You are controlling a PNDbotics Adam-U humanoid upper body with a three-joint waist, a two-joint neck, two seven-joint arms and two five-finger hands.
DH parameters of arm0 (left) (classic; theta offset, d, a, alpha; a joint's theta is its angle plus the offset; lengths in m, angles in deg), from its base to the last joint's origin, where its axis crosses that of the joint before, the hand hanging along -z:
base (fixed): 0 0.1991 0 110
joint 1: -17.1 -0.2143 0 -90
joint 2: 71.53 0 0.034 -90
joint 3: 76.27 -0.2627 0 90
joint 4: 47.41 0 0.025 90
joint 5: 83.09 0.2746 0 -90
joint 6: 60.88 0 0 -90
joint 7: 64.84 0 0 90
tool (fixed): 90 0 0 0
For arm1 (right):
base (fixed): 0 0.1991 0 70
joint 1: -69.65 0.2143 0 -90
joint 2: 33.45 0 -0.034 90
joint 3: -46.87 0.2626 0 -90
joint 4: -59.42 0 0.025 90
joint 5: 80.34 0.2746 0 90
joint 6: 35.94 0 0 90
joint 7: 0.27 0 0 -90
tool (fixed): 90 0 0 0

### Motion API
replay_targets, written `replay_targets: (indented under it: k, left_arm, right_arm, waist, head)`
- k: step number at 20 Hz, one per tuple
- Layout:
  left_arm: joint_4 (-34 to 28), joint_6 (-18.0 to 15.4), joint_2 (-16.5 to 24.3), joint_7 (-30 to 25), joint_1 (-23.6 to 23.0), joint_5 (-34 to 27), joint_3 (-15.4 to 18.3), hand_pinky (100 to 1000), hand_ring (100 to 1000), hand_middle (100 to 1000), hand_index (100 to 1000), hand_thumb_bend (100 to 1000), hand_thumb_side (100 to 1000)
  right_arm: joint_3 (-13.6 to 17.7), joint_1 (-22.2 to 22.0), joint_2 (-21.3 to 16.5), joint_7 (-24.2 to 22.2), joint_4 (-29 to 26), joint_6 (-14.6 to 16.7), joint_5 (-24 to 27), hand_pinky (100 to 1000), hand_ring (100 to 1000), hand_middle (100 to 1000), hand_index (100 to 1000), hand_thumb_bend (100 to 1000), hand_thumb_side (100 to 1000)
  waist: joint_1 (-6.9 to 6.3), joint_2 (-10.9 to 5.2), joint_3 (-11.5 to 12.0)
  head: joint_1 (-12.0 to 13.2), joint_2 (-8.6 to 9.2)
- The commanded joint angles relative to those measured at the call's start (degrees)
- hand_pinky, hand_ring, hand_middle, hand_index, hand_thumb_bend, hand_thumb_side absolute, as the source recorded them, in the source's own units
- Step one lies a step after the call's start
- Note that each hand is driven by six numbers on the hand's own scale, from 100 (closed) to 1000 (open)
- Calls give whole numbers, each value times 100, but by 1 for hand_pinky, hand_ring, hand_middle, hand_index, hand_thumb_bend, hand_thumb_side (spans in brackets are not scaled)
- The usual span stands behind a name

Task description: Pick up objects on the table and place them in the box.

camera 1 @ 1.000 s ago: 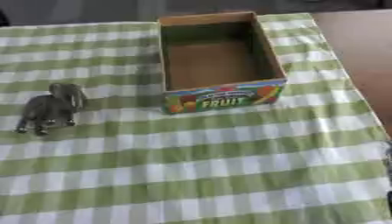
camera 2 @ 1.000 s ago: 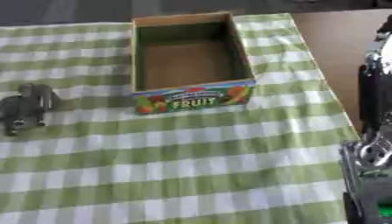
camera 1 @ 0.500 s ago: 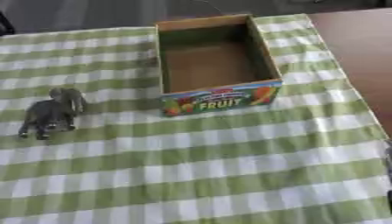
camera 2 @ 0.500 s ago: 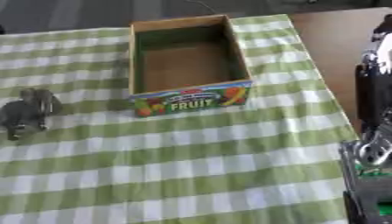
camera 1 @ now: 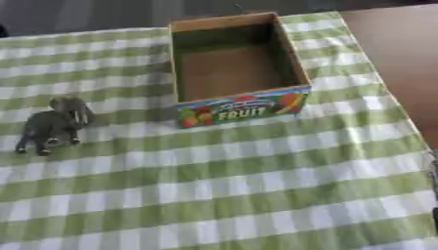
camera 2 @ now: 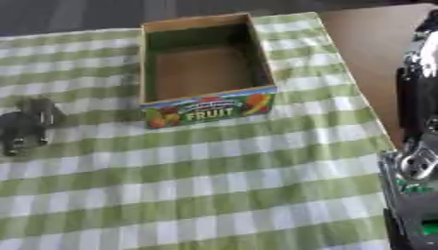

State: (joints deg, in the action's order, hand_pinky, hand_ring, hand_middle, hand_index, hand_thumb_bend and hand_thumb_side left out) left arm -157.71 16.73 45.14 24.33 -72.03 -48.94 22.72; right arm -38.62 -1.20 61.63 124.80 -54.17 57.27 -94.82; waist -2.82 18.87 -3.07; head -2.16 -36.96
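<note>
Since the only thing left to grab is off on my left, I'd say the step in hand is reaching for it, and nothing is in the box yet. Biggest thing first: the worktop [camera 1: 402,63] is brown wood, mostly under a green-and-white checked cloth [camera 1: 256,195] that lies pretty flat, so I'd watch for fingers snagging it on the scoop. The room behind is just dark and blurry. The box [camera 1: 287,53] sits open at the far middle, bare inside, FRUIT label facing me. The right arm [camera 2: 419,146] shows as black and silver metal along the right edge, but I can't tell what its hand is doing, and the left hand isn't showing at all. The grey toy elephant [camera 1: 53,124] stands well left of the box; I'd come down over its back with the left hand.
</note>
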Motion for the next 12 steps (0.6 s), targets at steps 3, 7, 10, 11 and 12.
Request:
replay_targets:
  k: [3, 7, 10, 11, 12]
  left_arm:
    - [135, 57, 297, -376, 242, -22, -2, 755, 779, 795, 911, 100, 696]
    - [167, 88, 330, -674, 384, 79, -47, 762, 782, 797, 911, 160, 757]
    - [134, 135, 307, -806, 464, 127, -71, 764, 784, 799, 913, 184, 782]
    - [120, 148, 297, -841, 490, 134, -80, 764, 784, 800, 913, 183, 783]
    - [107, 161, 289, -870, 523, 136, -88, 767, 786, 802, 916, 184, 776]
  right_arm:
    - [11, 74, -134, -16, -100, 9, -9, 857, 746, 665, 806, 100, 653]
    - [8, 79, -130, -23, -100, 3, -2, 856, 746, 665, 806, 100, 654]
    - [8, 72, -136, -27, -100, -4, 2, 856, 746, 664, 806, 100, 655]
    - [8, 70, -139, -28, -100, -5, 2, 856, 746, 664, 806, 100, 655]
    - [6, 70, -139, -29, -100, 1, 9, 856, 746, 664, 806, 100, 655]
  waist:
    - [60, -45, -36]
    - [135, -13, -47]
    - [192, 7, -40]
    - [208, 12, -37]
    - [224, 19, -36]
  head:
    - [209, 14]
    - [282, 62]
    - [294, 87]
    - [290, 94]
    - [287, 109]
